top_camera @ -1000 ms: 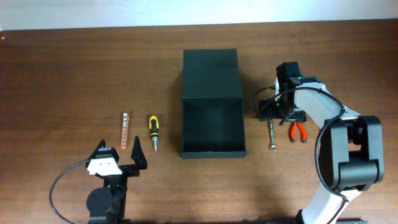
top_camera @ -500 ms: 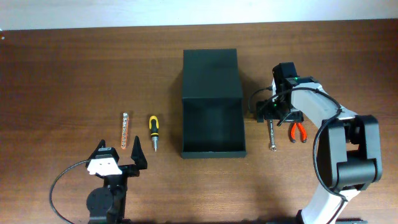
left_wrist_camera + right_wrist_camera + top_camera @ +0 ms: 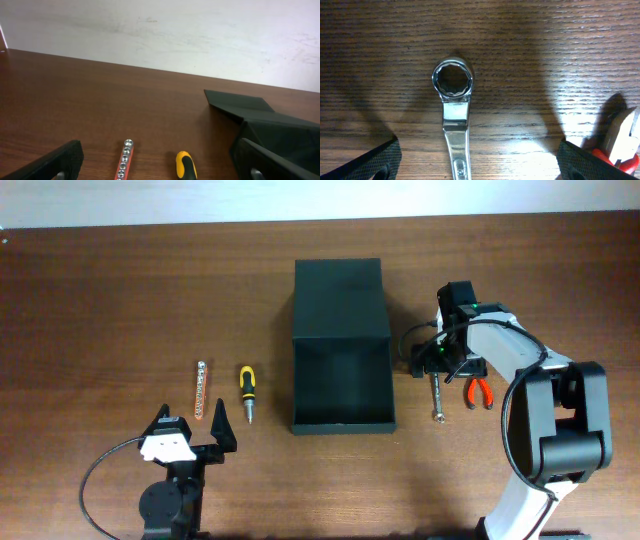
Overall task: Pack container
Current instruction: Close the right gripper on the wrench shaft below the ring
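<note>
Here, from overhead, the matte black container [image 3: 340,345] lies open mid-table, its lid raised on the far side. The right gripper [image 3: 440,368], jaws wide, is down at the table just right of it. The left gripper [image 3: 190,438], also wide and empty, is well apart, near-left. In the left wrist view the container is far right. In the right wrist view only a wrench [image 3: 452,100] lies between the fingers.

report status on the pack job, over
Left gripper open, near the screwdriver. Right gripper open over the wrench. Container open, looks empty. Nothing blocking; pliers beside wrench.
</note>
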You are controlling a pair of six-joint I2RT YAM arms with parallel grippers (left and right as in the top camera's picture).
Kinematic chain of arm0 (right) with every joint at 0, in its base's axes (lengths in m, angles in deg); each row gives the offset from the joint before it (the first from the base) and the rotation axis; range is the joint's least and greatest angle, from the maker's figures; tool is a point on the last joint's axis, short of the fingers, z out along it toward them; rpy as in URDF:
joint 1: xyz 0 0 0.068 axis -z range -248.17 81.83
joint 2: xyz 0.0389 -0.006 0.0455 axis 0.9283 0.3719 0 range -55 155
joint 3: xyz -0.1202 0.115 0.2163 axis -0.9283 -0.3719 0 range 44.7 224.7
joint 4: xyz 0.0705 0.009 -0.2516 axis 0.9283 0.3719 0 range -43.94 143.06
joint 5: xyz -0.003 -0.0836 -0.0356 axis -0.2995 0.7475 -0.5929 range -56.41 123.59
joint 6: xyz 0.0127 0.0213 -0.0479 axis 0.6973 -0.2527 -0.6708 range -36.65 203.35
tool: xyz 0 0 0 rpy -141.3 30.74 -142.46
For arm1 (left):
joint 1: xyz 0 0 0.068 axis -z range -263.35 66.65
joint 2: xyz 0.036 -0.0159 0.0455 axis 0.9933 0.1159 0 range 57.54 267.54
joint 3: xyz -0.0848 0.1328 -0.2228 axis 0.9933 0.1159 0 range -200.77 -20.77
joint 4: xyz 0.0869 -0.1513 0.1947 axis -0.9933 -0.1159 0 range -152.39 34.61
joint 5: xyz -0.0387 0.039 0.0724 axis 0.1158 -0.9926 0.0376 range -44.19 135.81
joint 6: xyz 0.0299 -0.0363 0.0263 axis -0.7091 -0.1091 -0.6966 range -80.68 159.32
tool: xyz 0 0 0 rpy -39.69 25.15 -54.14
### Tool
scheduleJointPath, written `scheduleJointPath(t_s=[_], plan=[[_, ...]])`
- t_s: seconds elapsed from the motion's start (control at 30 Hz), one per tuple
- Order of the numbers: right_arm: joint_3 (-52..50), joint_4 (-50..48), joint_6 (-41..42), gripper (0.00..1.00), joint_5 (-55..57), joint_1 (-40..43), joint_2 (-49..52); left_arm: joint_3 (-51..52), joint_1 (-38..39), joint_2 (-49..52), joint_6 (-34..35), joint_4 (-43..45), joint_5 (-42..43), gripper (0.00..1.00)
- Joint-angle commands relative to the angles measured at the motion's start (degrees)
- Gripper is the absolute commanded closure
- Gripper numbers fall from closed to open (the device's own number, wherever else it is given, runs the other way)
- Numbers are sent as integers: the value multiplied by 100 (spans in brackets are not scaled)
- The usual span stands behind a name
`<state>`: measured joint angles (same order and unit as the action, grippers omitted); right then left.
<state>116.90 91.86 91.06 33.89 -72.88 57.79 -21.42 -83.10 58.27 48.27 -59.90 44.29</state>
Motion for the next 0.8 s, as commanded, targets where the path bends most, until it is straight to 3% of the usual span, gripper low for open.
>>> scheduleJointPath(t_s=[0.0, 0.3, 0.6, 0.77], plan=[[-39, -17, 7, 1, 59, -26, 282, 13, 22, -7, -92, -26, 42, 1], [15, 4, 4, 0, 39, -26, 282, 13, 22, -7, -92, -26, 42, 1], [15, -4, 7, 24, 35, -127, 282, 13, 22, -7, -92, -26, 42, 1], [15, -24, 7, 45, 37, -247, 282, 13, 22, -7, -92, -26, 42, 1]])
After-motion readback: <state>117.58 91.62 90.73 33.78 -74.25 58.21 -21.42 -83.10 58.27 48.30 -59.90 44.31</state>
